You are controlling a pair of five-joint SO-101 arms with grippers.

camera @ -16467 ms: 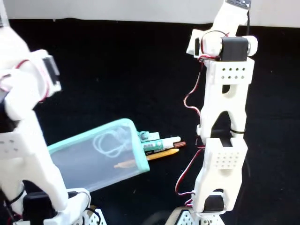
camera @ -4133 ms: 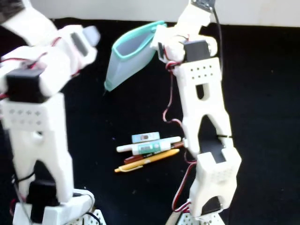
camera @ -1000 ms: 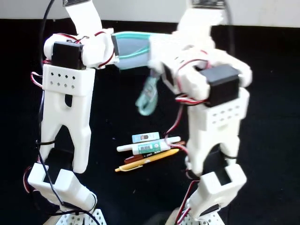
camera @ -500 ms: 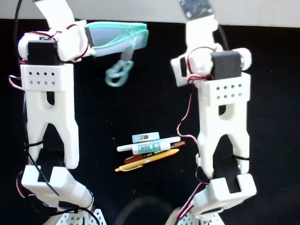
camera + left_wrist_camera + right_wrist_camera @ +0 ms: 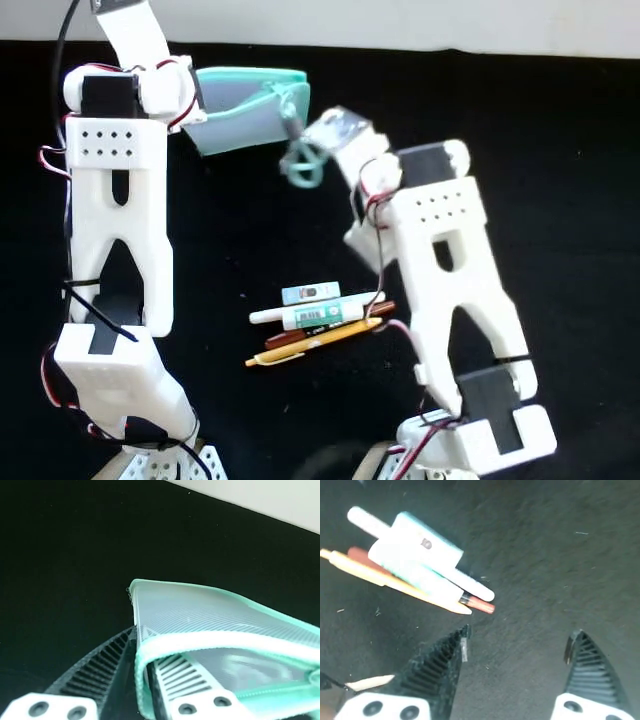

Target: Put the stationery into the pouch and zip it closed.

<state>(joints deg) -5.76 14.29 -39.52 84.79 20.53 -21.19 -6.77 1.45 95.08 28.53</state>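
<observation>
- The left gripper (image 5: pixel 141 639) is clamped on one edge of the translucent mint-green zip pouch (image 5: pixel 245 118), which is raised over the far side of the black table (image 5: pixel 570 150).
- The right gripper (image 5: pixel 520 635) is spread wide and holds nothing.
- The bundle of pens and markers (image 5: pixel 315 322) lies on the table between the arms.

Left arm (image 5: pixel 115 200) & right arm (image 5: pixel 440 240) are showing white shells w/ black servos, red/black cables; right gripper (image 5: pixel 520 632) is wearing black ribbed fingers.

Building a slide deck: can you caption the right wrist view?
Right gripper, jaws open, hovers over the black table beside the heaped stationery.
</observation>
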